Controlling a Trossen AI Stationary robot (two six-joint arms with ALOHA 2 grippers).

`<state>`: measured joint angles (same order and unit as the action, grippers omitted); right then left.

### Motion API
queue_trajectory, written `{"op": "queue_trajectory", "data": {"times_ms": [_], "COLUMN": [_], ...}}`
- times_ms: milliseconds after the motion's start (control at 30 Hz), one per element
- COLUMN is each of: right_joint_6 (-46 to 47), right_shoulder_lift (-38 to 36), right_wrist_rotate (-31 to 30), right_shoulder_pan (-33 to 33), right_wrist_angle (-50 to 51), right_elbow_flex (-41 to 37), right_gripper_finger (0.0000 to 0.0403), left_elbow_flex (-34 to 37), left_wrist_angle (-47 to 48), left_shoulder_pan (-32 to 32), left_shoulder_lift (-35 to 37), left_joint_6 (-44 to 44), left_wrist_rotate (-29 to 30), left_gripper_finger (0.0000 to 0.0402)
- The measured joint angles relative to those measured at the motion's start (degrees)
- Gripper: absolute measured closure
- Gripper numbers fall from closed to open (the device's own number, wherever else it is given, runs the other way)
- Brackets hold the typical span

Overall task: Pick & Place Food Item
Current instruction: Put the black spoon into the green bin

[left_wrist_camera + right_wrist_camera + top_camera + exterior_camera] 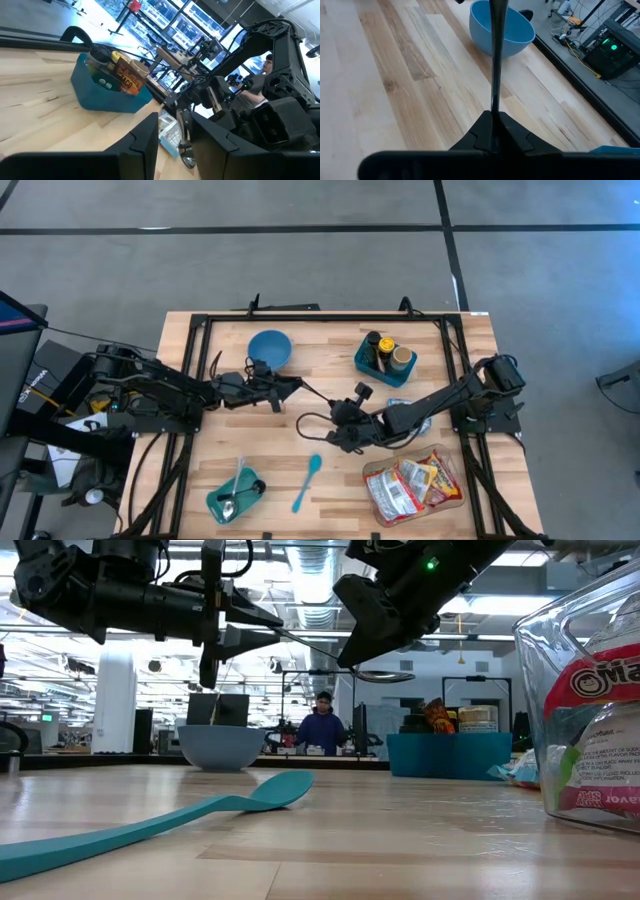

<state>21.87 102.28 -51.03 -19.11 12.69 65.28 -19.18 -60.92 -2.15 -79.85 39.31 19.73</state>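
A thin metal spoon (495, 60) hangs in the air between my two grippers, above the middle of the table. My right gripper (493, 116) is shut on it. The spoon's bowl (385, 673) shows just below that gripper in the low view. The handle runs toward my left gripper (293, 384), which points level. Its fingers (145, 142) stand apart on either side of the handle's free end (181, 120). Food packets lie in a clear tub (415, 485) at the near right, and another packet (415, 408) lies under the right arm. My right gripper pinches the spoon's handle (494, 107) between its two shut fingers, close to the bowl end. It comes from the table's right, slanting down, with the fingers along the handle. The spoon is clear of the table. My left gripper: I cannot tell whether its fingers touch the handle's free end.
A blue bowl (270, 348) stands at the far middle. A teal bin with jars (385, 358) stands at the far right. A teal spoon (308, 480) lies near the front edge. A teal tub (235, 495) holding a spoon sits at the near left.
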Motion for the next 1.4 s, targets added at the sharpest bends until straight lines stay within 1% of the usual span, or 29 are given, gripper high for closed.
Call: {"op": "queue_trajectory", "data": {"times_ms": [300, 633, 733, 833, 967, 1200, 1400], "right_joint_6": [-0.93, -1.09, -1.05, -0.88, -0.89, -0.97, -3.36], "right_shoulder_lift": [0.02, 0.07, 0.09, 0.09, 0.09, 0.09, 0.09], "right_wrist_rotate": [0.17, 0.29, 1.11, 3.27, 4.99, 4.96, 4.65], "right_shoulder_pan": [0.00, 0.00, 0.02, 0.04, 0.15, 0.31, -0.31], "right_wrist_angle": [0.09, 0.17, 0.17, 0.13, -0.02, 0.06, 0.27], "right_elbow_flex": [0.00, -0.04, -0.04, -0.04, -0.02, -0.04, -0.03], "right_gripper_finger": [0.0392, 0.0389, 0.0380, 0.0370, 0.0357, 0.0332, 0.0317], "left_elbow_flex": [-0.01, -0.12, -0.13, -0.12, -0.07, -0.07, -0.07], "left_wrist_angle": [0.91, 0.52, 0.57, 1.11, 1.21, 1.15, 1.07], "left_shoulder_pan": [0.00, -0.03, -0.04, -0.04, 0.06, -0.02, -0.02], "left_shoulder_lift": [0.00, 0.00, 0.00, 0.00, -0.02, -0.02, -0.02], "left_joint_6": [-0.03, -1.95, -2.36, -3.09, -3.69, -4.44, -4.52], "left_wrist_rotate": [0.26, -0.19, -0.23, -0.23, 0.94, 1.20, 1.20], "left_gripper_finger": [0.0342, 0.0395, 0.0395, 0.0396, 0.0398, 0.0399, 0.0400]}}
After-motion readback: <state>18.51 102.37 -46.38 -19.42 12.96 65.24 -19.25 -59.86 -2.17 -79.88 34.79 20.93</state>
